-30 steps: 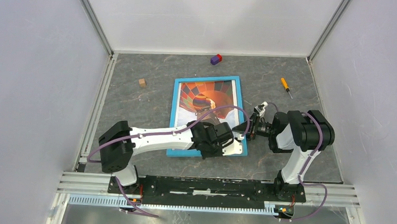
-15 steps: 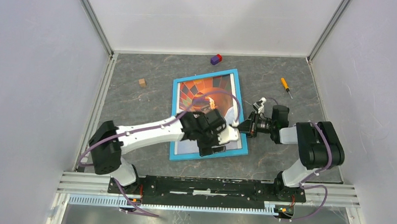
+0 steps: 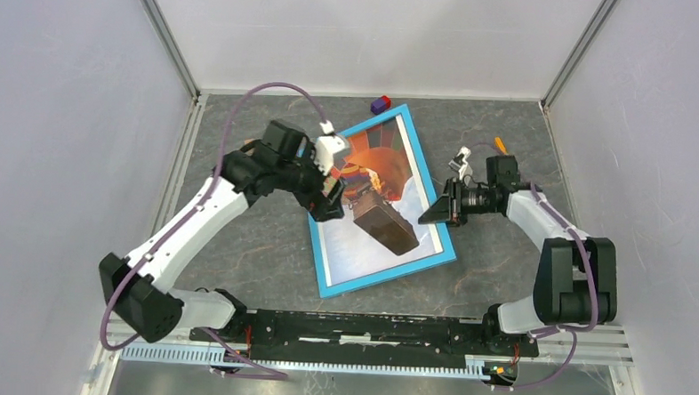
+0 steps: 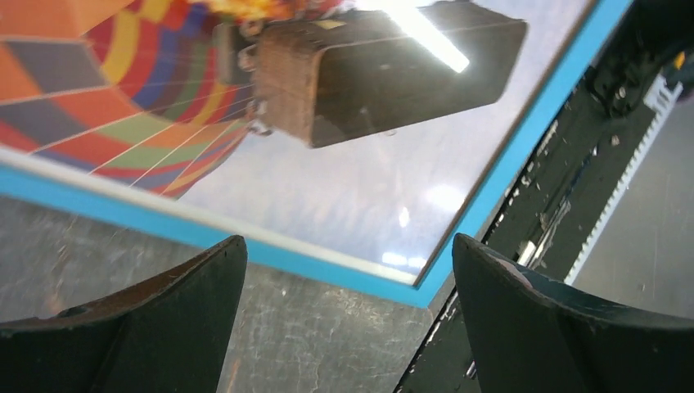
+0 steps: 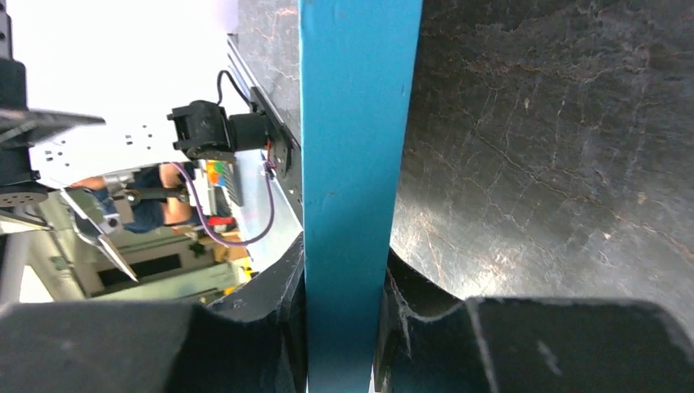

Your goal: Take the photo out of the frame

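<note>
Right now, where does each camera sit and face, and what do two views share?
Top external: high behind the robot, looking down at the table; left arm, right arm show.
Left wrist: above the frame, facing the photo; open left hand shows.
Right wrist: along the frame edge; right hand grips it.
Both wrists share the frame.

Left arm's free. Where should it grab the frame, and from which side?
Take the frame by its left long border, coming in from the robot's left with jaws straddling the thin edge. The right gripper pinches the right border, so an opposing grip looks steadiest. The left gripper hangs open beside that edge.
</note>
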`<state>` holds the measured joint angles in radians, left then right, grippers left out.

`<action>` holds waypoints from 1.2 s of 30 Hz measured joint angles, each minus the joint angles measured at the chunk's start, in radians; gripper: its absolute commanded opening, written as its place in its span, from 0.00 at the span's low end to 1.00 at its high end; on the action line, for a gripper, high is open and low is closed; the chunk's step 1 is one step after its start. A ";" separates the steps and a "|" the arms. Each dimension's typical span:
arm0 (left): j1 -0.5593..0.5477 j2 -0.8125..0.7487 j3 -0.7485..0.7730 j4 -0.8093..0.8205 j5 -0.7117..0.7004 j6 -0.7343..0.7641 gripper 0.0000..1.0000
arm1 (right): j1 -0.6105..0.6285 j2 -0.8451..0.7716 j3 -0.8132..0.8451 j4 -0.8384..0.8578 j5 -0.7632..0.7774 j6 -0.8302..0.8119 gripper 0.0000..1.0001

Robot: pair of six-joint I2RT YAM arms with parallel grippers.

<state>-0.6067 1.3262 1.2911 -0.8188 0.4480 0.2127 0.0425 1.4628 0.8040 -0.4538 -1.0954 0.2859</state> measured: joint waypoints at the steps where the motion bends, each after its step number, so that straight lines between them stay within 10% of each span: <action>1: 0.034 -0.027 -0.007 0.004 -0.002 -0.017 1.00 | -0.001 -0.003 0.034 -0.050 0.009 -0.031 0.00; 14: 0.391 -0.133 -0.090 0.044 -0.044 -0.203 1.00 | -0.002 -0.067 0.475 -0.508 0.205 -0.426 0.00; 36: 0.760 -0.127 -0.107 0.093 -0.011 -0.378 1.00 | 0.200 -0.167 0.791 -0.602 0.746 -0.941 0.00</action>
<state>0.1535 1.1988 1.1843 -0.7254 0.4374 -0.1650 0.2424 1.2953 1.5948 -1.0557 -0.3492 -0.6548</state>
